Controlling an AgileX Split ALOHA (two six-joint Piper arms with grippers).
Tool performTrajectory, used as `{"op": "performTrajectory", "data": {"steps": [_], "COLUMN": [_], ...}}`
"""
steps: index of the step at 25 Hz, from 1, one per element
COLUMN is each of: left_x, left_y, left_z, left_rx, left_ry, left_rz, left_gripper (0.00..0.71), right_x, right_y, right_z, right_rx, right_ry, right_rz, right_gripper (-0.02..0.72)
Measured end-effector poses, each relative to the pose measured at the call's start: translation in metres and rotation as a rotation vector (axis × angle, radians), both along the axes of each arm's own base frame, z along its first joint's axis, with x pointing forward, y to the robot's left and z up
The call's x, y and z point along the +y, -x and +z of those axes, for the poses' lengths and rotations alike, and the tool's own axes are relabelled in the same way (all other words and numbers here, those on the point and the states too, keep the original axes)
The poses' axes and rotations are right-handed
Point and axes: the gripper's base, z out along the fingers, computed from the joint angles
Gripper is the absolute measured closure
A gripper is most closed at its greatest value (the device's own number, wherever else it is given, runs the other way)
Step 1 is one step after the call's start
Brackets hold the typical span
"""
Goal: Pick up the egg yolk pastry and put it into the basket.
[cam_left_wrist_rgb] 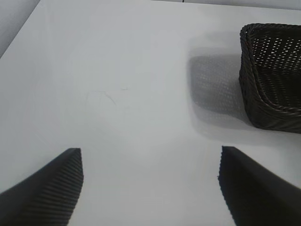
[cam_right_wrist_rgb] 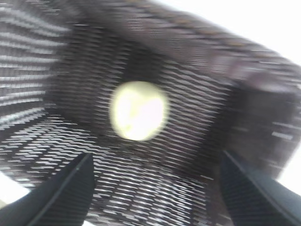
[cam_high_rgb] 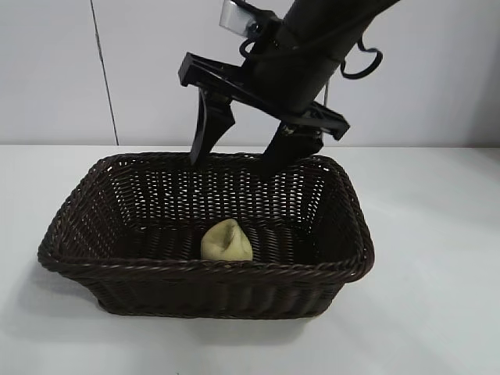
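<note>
Now egg yolk pastry (cam_high_rgb: pixel 226 241) lies on the floor of the basket (cam_high_rgb: pixel 117 269), near its front wall, untouched. Right gripper (cam_high_rgb: pixel 244 156) hangs above the basket's back rim, fingers spread, empty. Left gripper (cam_left_wrist_rgb: pixel 150 186) spread too, over bare table (cam_left_wrist_rgb: pixel 117 84) beside the basket.

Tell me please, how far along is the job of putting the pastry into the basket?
Done: the egg yolk pastry lies on the floor of the basket. In hand: the right gripper hangs above the basket's far rim, jaws open and empty. The left gripper is parked over bare table beside the basket, open. Left: probably only pulling the right arm clear.
</note>
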Motion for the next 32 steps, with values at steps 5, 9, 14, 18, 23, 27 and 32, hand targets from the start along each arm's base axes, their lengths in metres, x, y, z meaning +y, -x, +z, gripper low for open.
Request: {"op": "performTrajectory", "data": {"steps": [5, 9, 14, 18, 23, 27, 32], "left_x": [0.0, 0.0, 0.0, 0.0, 0.0, 0.0, 0.0], "left_y": [0.0, 0.0, 0.0, 0.0, 0.0, 0.0, 0.0], "left_z": [0.0, 0.0, 0.0, 0.0, 0.0, 0.0, 0.0], "left_rx": [0.0, 0.0, 0.0, 0.0, 0.0, 0.0, 0.0], "left_ry": [0.0, 0.0, 0.0, 0.0, 0.0, 0.0, 0.0], "left_rz": [0.0, 0.0, 0.0, 0.0, 0.0, 0.0, 0.0], "left_gripper": [0.136, 0.136, 0.136, 0.136, 0.136, 0.136, 0.136], "right_x": [-0.014, -0.035, -0.07, -0.113, -0.171, -0.207, -0.238], "right_y": [-0.007, -0.013, -0.026, -0.039, -0.051, -0.054, -0.054], "right_z": [0.024, 0.026, 0.025, 0.024, 0.025, 0.025, 0.025], "right_rx": [-0.023, 0.012, 0.051, 0.06, 0.061, 0.074, 0.088], "right_ry": [0.154, 0.232, 0.266, 0.318, 0.402, 0.42, 0.424], "right_rz": [0.002, -0.042, -0.122, -0.219, -0.343, -0.426, -0.492], "right_gripper": [0.167, 0.167, 0.167, 0.167, 0.167, 0.167, 0.167]}}
